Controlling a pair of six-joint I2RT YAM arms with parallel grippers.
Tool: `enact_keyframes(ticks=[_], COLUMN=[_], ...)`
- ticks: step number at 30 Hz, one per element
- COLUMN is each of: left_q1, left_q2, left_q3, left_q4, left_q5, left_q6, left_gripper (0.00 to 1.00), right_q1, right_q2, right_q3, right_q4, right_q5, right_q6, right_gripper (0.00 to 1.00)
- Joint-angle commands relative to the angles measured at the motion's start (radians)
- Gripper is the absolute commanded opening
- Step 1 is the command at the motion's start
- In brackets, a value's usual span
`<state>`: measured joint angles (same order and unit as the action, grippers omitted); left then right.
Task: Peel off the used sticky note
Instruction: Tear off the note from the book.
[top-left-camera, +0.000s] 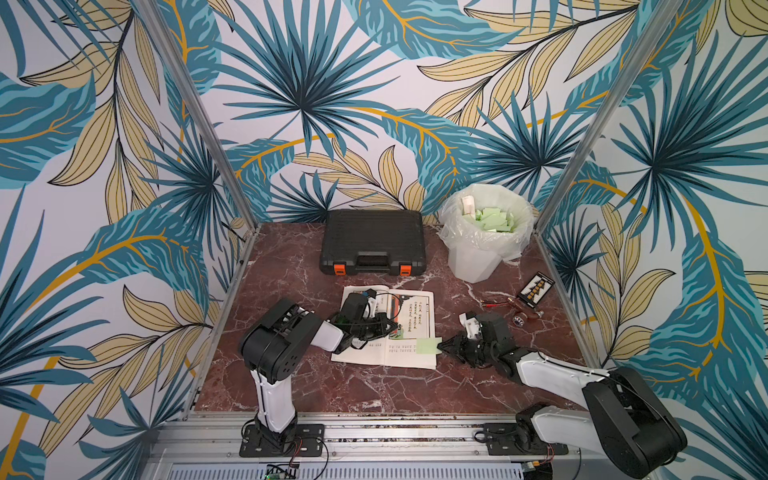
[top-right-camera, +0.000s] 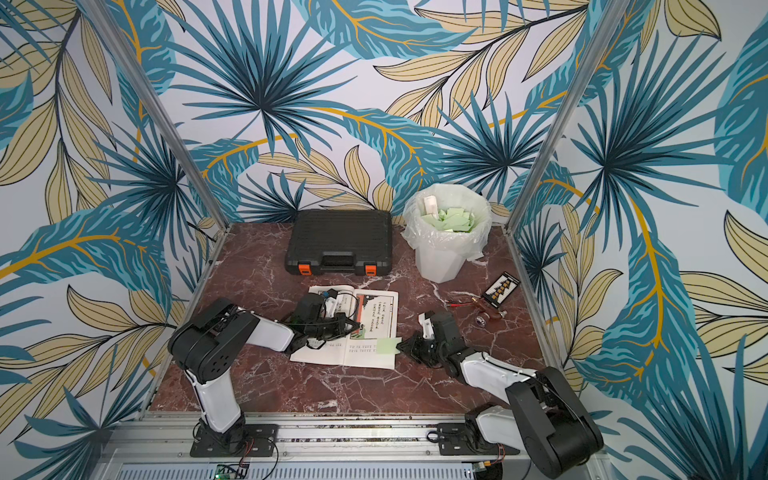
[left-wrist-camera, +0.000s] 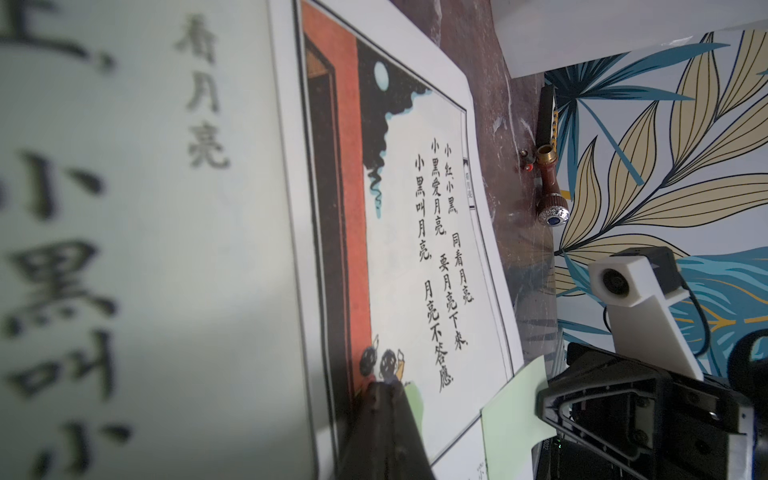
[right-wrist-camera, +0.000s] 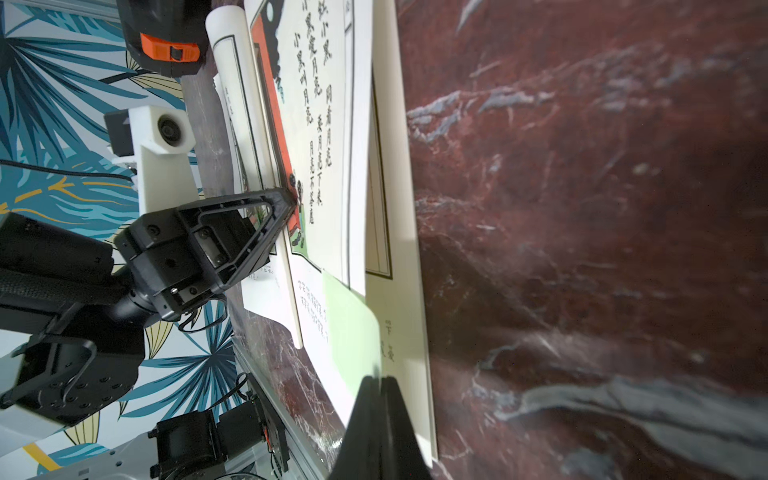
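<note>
in both top views an open book (top-left-camera: 415, 309) (top-right-camera: 380, 309) lies on the marble table (top-left-camera: 332, 390). the green sticky note (top-left-camera: 428, 345) (top-right-camera: 387, 346) sits at its near right corner, reaching just past the page edge. the right gripper (top-left-camera: 443, 346) has its jaws pinched on the note's outer edge. the left gripper (top-left-camera: 394, 327), jaws together and empty, presses its tip on the right-hand page. behind stand a black case (top-left-camera: 374, 241) and a lined bin (top-left-camera: 478, 257).

in the left wrist view the left gripper (left-wrist-camera: 384, 388) rests closed on the page's picture. the note (left-wrist-camera: 513, 415) sits in the other gripper's pinch.

in the right wrist view the right gripper (right-wrist-camera: 380, 380) is clamped on the note (right-wrist-camera: 353, 332), whose far part lies on the page.
</note>
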<state>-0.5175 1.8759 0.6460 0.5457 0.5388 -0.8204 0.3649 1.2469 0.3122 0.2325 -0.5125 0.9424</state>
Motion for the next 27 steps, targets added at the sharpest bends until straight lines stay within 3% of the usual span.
enact_keyframes(ticks=[1, 17, 23, 27], left_q1=[0.004, 0.005, 0.004, 0.004], left_q2=[0.101, 0.101, 0.101, 0.101], left_q3=[-0.040, -0.041, -0.039, -0.039], left_q4=[-0.220, -0.217, -0.224, -0.222], left_q5=[-0.164, -0.165, -0.164, -0.164], left_q6=[0.051, 0.052, 0.052, 0.053], left_gripper=[0.00, 0.00, 0.00, 0.00], right_q1=[-0.005, -0.043, -0.087, -0.145], right_q2=[-0.039, -0.185, -0.318, -0.318], right_q3=[0.004, 0.047, 0.215, 0.375], right_q4=[-0.095, -0.239, -0.405, -0.491], right_q5=[0.056, 0.035, -0.002, -0.048], right_q6=[-0.049, -0.074, -0.106, -0.114], right_gripper=[0.00, 0.00, 0.00, 0.00])
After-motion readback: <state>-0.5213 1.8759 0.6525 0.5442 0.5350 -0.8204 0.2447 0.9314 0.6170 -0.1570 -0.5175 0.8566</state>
